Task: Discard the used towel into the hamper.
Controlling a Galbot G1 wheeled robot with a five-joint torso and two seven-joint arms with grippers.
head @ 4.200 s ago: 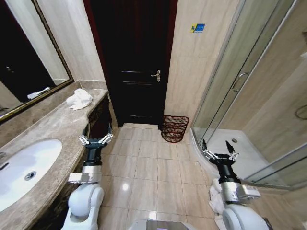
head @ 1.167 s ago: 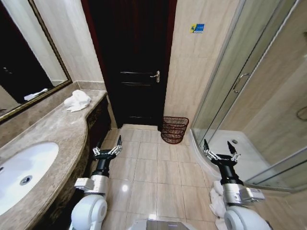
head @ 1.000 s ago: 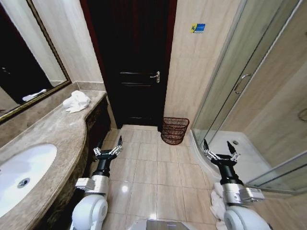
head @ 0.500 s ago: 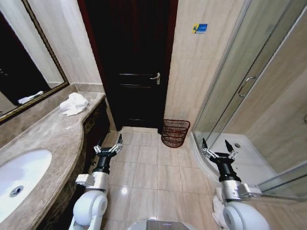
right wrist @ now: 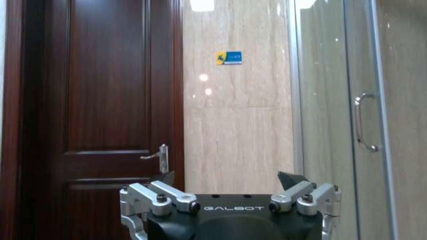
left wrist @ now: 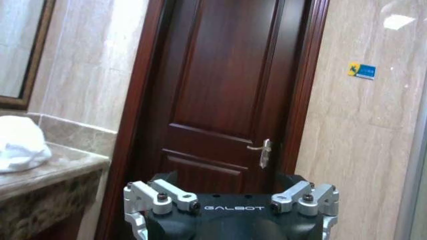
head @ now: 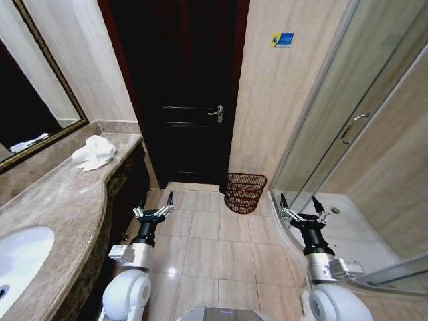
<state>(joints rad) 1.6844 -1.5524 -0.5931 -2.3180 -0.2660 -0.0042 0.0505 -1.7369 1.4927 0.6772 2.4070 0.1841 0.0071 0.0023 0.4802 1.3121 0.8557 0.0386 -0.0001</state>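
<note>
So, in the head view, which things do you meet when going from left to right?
Sink → towel → left pincer → door handle → hamper → right pincer → shower door handle.

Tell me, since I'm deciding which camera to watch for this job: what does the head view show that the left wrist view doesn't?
Head view alone: the hamper on the floor tiles by the door, the shower enclosure, the right gripper open in front of it, and the sink. Left wrist view alone: a close look at the left gripper, open and empty. Both share the white towel on the counter, the dark door and the blue wall sticker.
</note>
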